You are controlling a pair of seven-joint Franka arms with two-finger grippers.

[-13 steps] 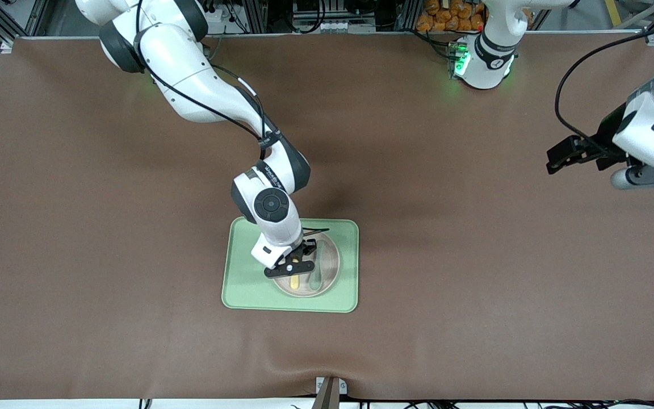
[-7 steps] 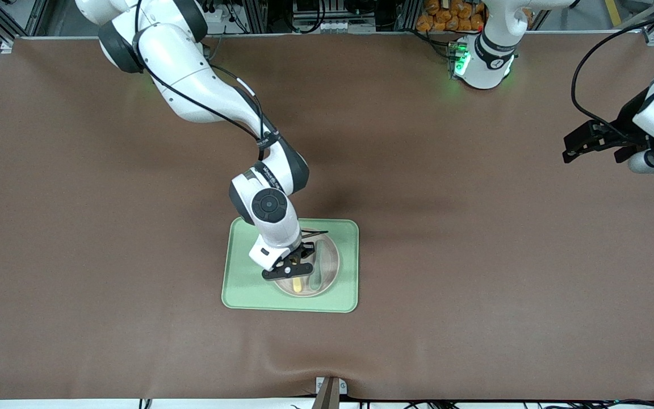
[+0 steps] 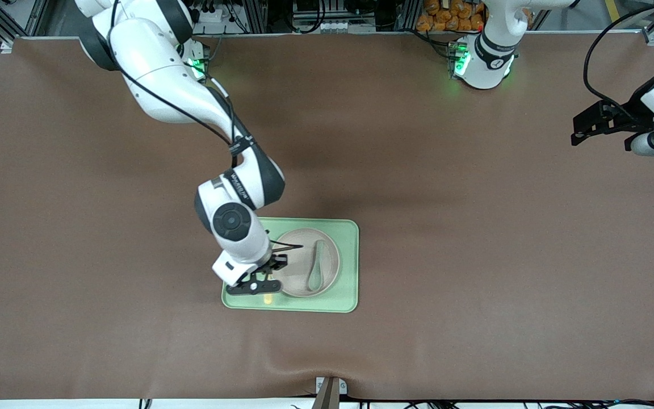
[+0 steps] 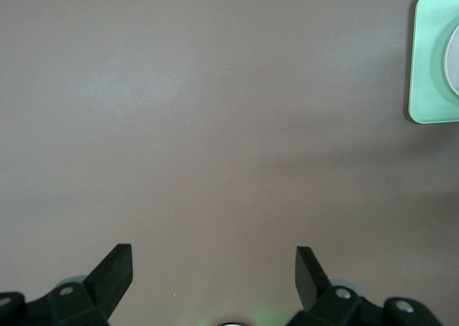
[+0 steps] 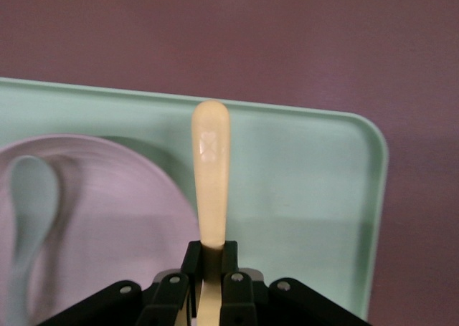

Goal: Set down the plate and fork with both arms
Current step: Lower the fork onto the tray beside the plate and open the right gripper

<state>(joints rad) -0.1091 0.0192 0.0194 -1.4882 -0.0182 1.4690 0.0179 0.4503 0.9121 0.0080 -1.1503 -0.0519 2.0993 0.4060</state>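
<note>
My right gripper (image 3: 263, 286) is shut on the pale yellow fork (image 3: 268, 299) and holds it just above the pale green tray (image 3: 345, 298), beside the plate at the tray's corner nearer the front camera and toward the right arm's end. In the right wrist view the fork's handle (image 5: 211, 172) sticks out of the shut gripper (image 5: 210, 258) over the tray's floor (image 5: 301, 197). The cream-white plate (image 3: 293, 275) lies on the tray with a teal-green spoon (image 3: 316, 264) in it; both also show in the right wrist view, the plate (image 5: 115, 204) and the spoon (image 5: 29, 211). My left gripper (image 3: 579, 132) is open and empty over bare table at the left arm's end, also seen in its own view (image 4: 213, 258).
The brown table cover (image 3: 474, 238) spreads all round the tray. The left wrist view shows a corner of the tray (image 4: 430, 89) with the plate's edge (image 4: 454, 61). The arms' green-lit bases (image 3: 483, 57) stand along the table's edge farthest from the front camera.
My right gripper has carried the fork off the plate toward the right arm's end, to over the tray's floor. My left gripper has drawn farther off toward its own end.
</note>
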